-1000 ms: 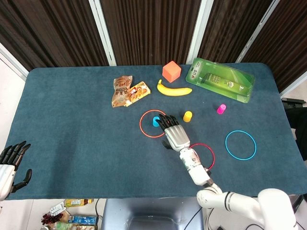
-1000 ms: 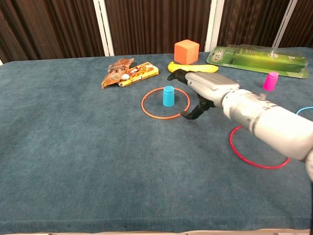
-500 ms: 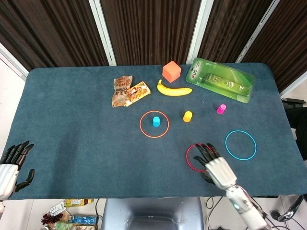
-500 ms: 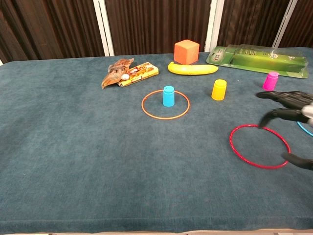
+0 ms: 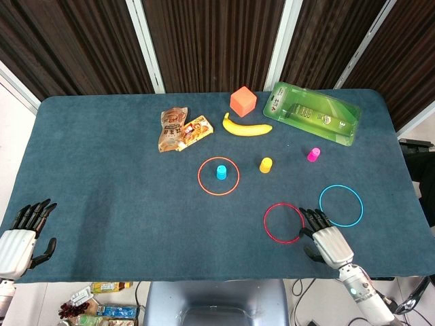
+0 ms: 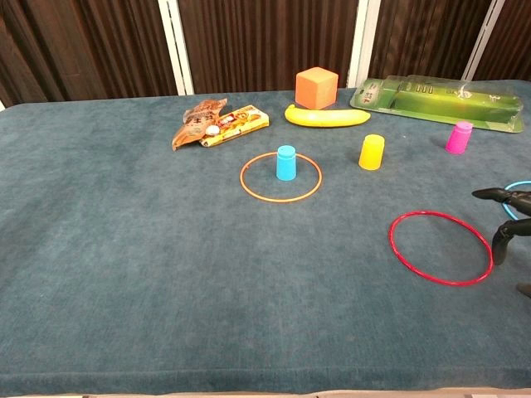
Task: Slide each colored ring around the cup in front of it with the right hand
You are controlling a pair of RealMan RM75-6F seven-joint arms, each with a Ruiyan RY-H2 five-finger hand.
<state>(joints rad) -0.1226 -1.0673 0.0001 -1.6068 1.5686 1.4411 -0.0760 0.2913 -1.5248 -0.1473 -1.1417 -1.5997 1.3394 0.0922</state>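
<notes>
One ring is done: the orange ring point(image 5: 219, 176) already lies around the blue cup point(image 5: 221, 171), out in the middle of the worktop point(image 5: 102, 176). The red ring point(image 5: 284, 223) looks to be the step in hand. It lies flat toward the near edge, well short of the yellow cup point(image 5: 266, 165) it belongs to, and the blue ring point(image 5: 341, 205) sits toward the right edge, short of the pink cup point(image 5: 313, 155).

The right hand point(image 5: 329, 243) hovers by the near right corner, holding nothing, its fingers point(image 5: 314, 219) spread apart. Their tips sit just beside the red ring's right rim, between the two rings; I cannot tell whether they touch it.

The next move calls for gripping the right rim, lifting the ring and lowering it over the yellow cup.

The left hand point(image 5: 20, 234) rests idle at the near left corner, fingers apart, empty.
</notes>
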